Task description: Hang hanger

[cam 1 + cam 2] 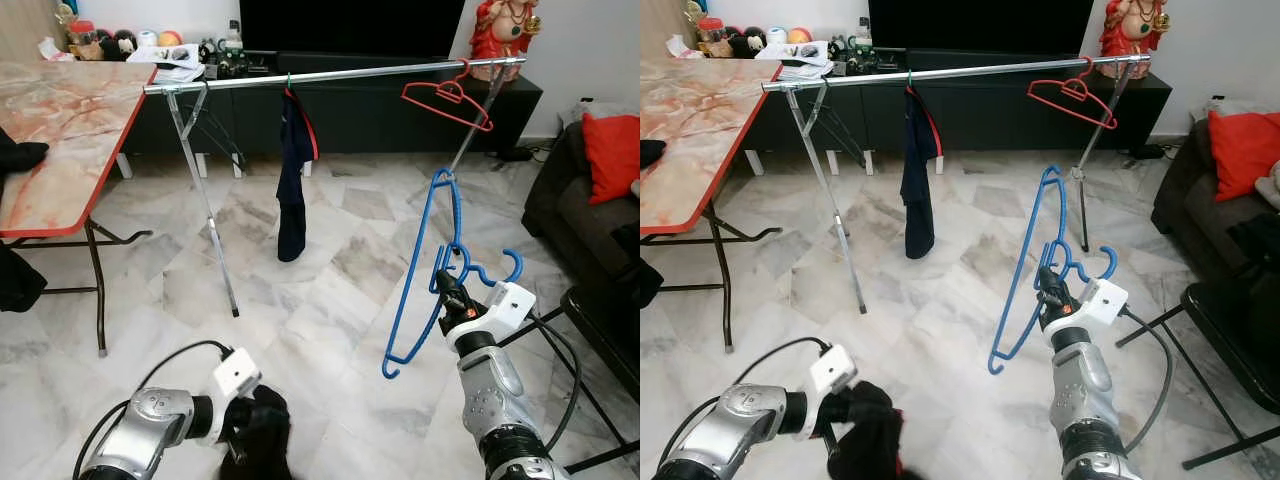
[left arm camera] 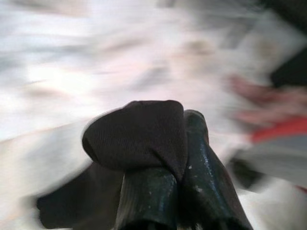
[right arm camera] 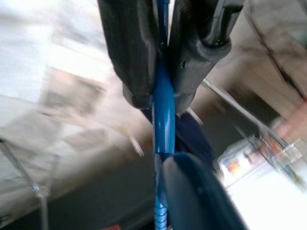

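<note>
Blue plastic hanger [image 1: 425, 270]: clamped between the black fingers of the right gripper [image 1: 447, 288], held up over the marble floor [image 1: 330, 250] in front of the clothes rail [image 1: 330, 75] and below it, not touching it; its hook curls beside the gripper and its frame slants down toward the floor.
Head views, clothes rail: a silver bar on crossed legs, running from the marble-topped table [image 1: 60, 130] across to the dark TV cabinet [image 1: 370, 105] behind it.
On the rail: a dark garment [image 1: 293, 180] hangs near the middle; a red hanger [image 1: 447, 100] hangs tilted near the end farthest from the table.
Beside the rail: a dark sofa with a red cushion [image 1: 610, 155] stands past that far end; a red figurine [image 1: 503, 28] sits on the cabinet behind it.
Left gripper [image 1: 840, 420]: low, well in front of the rail on the table's side, its fingers closed on a black cloth [image 1: 865, 440] that bunches around them.
Left wrist view: black cloth [image 2: 139, 139] folded over the fingertips [image 2: 201, 167], which sit pressed together; the background is blurred.
Right wrist view: the two fingers [image 3: 132, 52] pinch the blue hanger [image 3: 163, 105] edge-on between them; the rail's silver bar [image 3: 240, 112] shows blurred beyond.
</note>
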Tool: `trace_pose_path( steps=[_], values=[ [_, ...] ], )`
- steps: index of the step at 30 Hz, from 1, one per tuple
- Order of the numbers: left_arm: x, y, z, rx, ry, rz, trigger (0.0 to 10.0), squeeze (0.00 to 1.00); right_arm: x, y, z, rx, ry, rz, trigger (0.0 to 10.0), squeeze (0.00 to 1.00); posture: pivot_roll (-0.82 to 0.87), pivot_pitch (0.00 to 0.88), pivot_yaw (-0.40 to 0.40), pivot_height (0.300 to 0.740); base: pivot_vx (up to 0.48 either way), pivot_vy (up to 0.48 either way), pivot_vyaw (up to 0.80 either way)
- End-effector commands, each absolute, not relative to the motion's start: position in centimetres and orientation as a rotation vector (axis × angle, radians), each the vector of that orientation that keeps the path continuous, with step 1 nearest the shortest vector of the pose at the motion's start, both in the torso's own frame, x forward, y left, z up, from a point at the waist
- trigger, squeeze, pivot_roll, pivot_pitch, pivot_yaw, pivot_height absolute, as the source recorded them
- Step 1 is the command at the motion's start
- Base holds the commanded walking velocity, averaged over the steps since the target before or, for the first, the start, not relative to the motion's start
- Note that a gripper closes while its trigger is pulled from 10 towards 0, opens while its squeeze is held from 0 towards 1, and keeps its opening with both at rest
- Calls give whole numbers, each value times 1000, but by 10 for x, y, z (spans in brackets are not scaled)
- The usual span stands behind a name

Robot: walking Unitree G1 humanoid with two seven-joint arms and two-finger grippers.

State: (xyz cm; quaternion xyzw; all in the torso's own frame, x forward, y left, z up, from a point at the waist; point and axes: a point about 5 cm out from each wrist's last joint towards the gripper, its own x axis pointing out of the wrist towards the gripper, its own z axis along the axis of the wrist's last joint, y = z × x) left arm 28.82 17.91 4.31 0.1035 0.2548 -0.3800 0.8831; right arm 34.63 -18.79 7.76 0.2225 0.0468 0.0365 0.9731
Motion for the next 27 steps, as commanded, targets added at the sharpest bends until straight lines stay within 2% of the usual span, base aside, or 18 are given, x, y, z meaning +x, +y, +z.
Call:
trace_pose_path(
  steps=[1,2,3,7,8,14,21,27],
  values=[
    [298,185,49,254,473,-679,0,0,344,-190,72,385,134,54,10000,0,33,62,-53,740,0,0,0],
    [307,194,55,216,386,-487,9608,0,335,-195,57,315,209,30,10000,0,30,58,-51,740,0,0,0],
    [309,198,59,178,342,-405,10000,0,329,-197,47,292,256,19,10000,0,30,57,-51,740,0,0,0],
    [304,200,64,94,260,-307,10000,0,311,-203,23,231,362,-35,10000,0,31,53,-49,740,0,0,0],
    [300,201,66,41,207,-251,10000,0,297,-204,6,201,437,-57,10000,0,29,52,-45,740,0,0,0],
    [284,204,57,-6,161,-156,10000,0,248,-205,-40,156,665,-145,10000,0,33,43,-33,740,0,0,0],
    [283,194,72,-54,56,-105,10000,0,218,-207,-60,114,759,-210,10000,0,24,30,-12,740,0,0,0],
    [285,180,75,-111,38,-100,10000,0,197,-206,-72,91,825,-225,10000,0,20,19,-4,740,0,0,0]
  ],
)
